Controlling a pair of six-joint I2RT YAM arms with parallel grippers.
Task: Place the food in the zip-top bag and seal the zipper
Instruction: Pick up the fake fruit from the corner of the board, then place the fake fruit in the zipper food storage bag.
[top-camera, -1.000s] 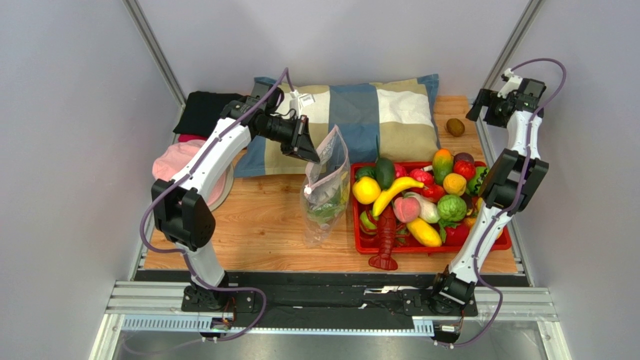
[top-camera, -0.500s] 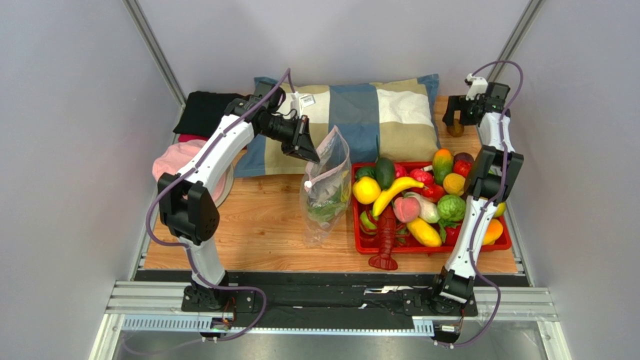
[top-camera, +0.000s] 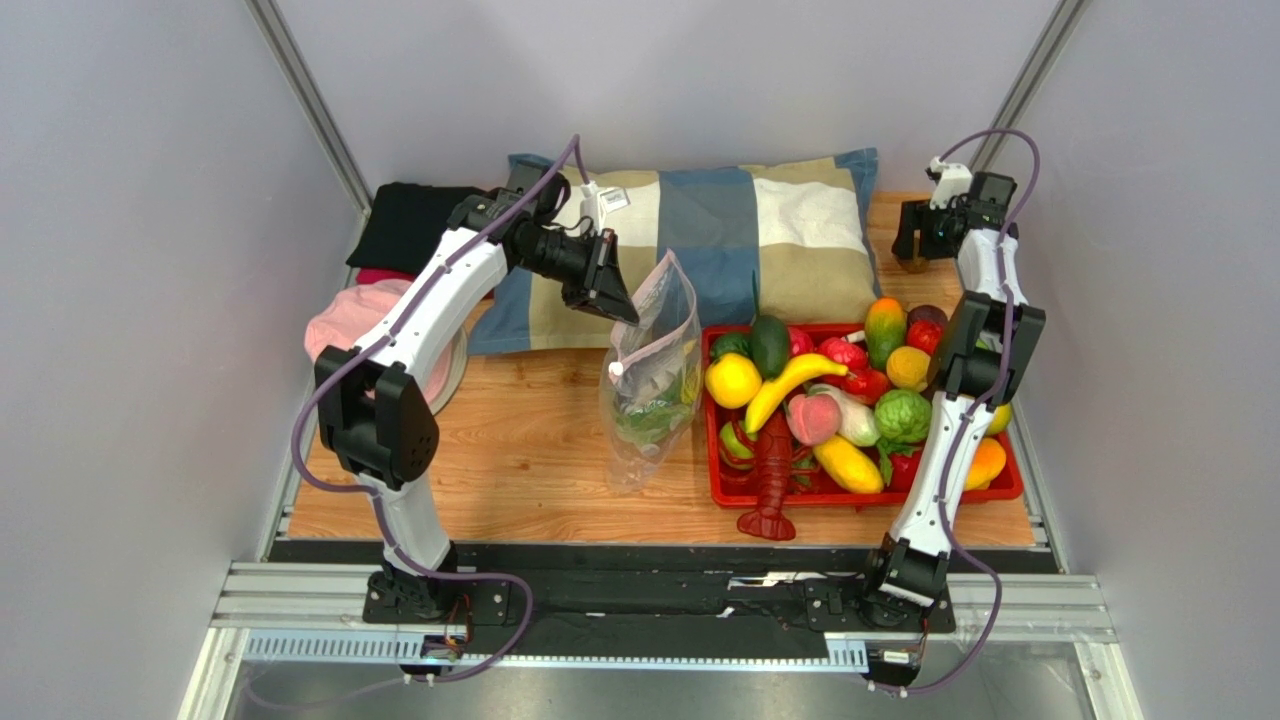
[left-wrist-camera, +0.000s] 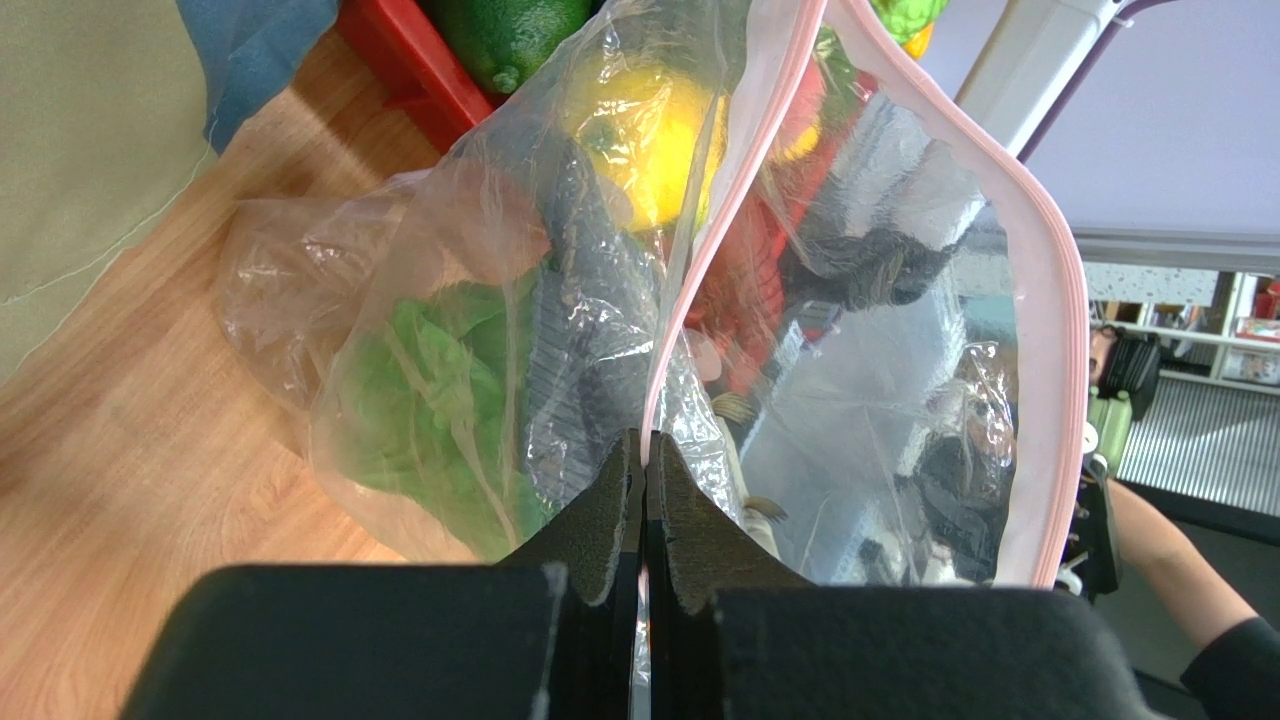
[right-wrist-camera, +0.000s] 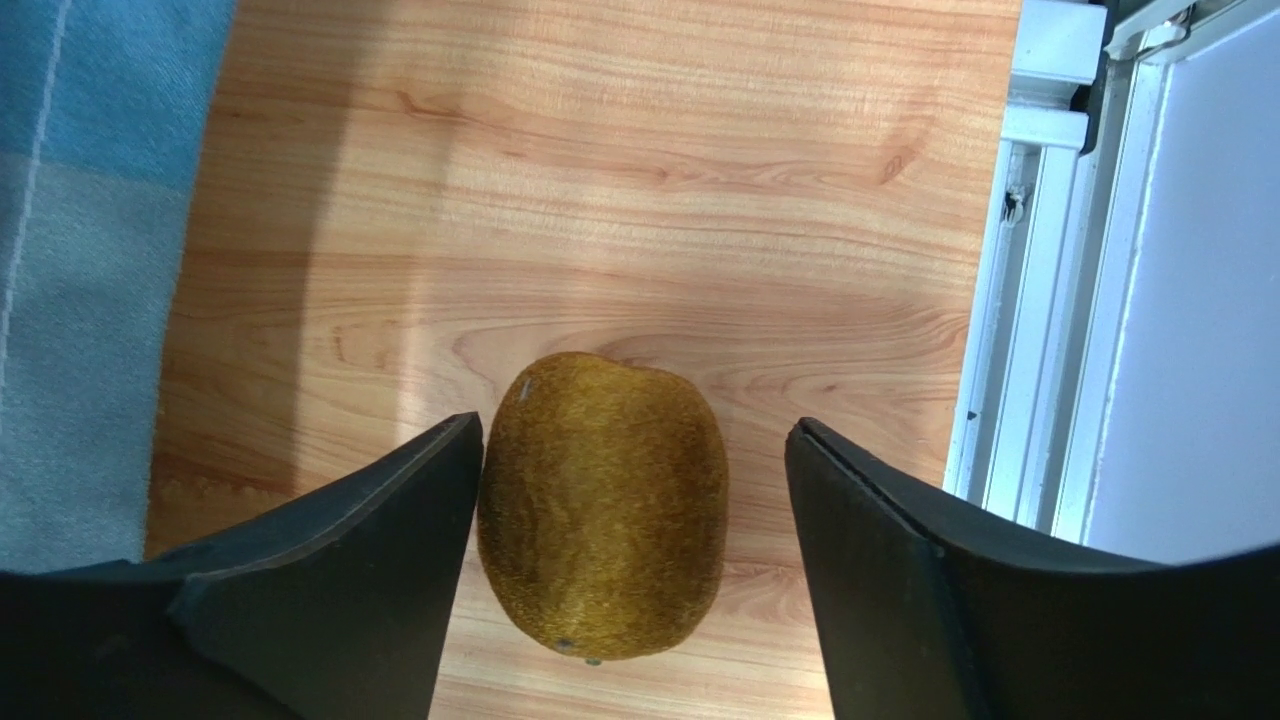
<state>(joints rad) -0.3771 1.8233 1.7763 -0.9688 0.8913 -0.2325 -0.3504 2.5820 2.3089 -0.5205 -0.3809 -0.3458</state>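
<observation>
Nearest, at lower right of the overhead view, sat the red tray (top-camera: 872, 500). Just left of it the zip-top bag (top-camera: 651, 383) stood on the table (top-camera: 511, 450) with lettuce (left-wrist-camera: 428, 405) and grey fish (left-wrist-camera: 586, 300) inside. Its zipper (left-wrist-camera: 1056, 300) gaped, and the left claw (left-wrist-camera: 643, 495) was pinched shut on the rim. Farthest, at upper right, the right claw (right-wrist-camera: 619, 450) hung open astride the brown fruit (right-wrist-camera: 604, 503). Loading seemed to be the step in hand. Next, that claw likely had to close on the fruit and carry it to the bag's mouth.
</observation>
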